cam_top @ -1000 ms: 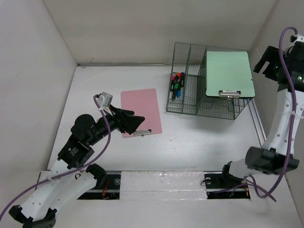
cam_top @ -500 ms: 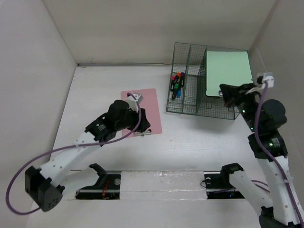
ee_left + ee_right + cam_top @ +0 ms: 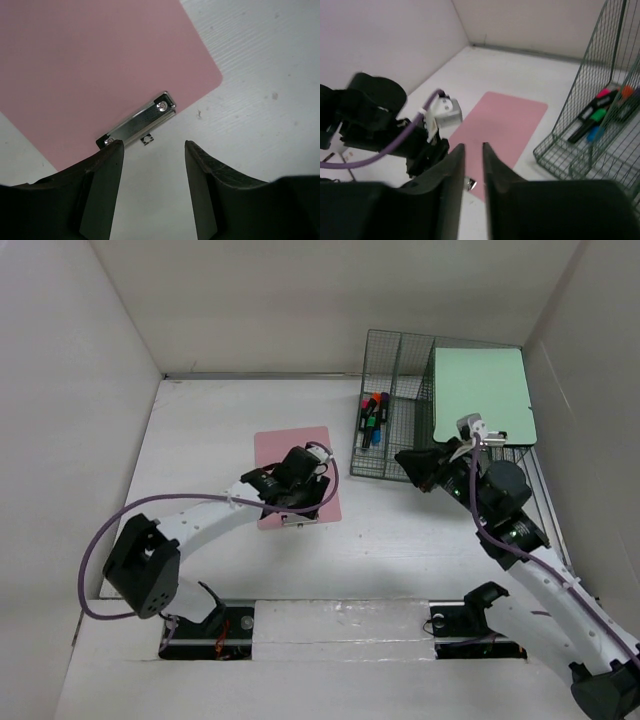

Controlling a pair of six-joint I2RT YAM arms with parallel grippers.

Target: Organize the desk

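The flat pink rectangular clipboard (image 3: 290, 445) is laid on the plain white desk (image 3: 200, 440) with its silver metal clip (image 3: 137, 126), long axis running 8 to 2 o'clock, found just at 12 o'clock of the spread, empty left gripper (image 3: 153, 146), the nearly closed right gripper (image 3: 405, 460) being placed well apart at the clipboard's 3 o'clock.

Left gripper (image 3: 153, 146) over a pink clipboard (image 3: 100, 65)

Its jaws are spread wide above the white tabletop (image 3: 260, 100), just short of the metal clip (image 3: 137, 125) at the clipboard's edge, gripping nothing.
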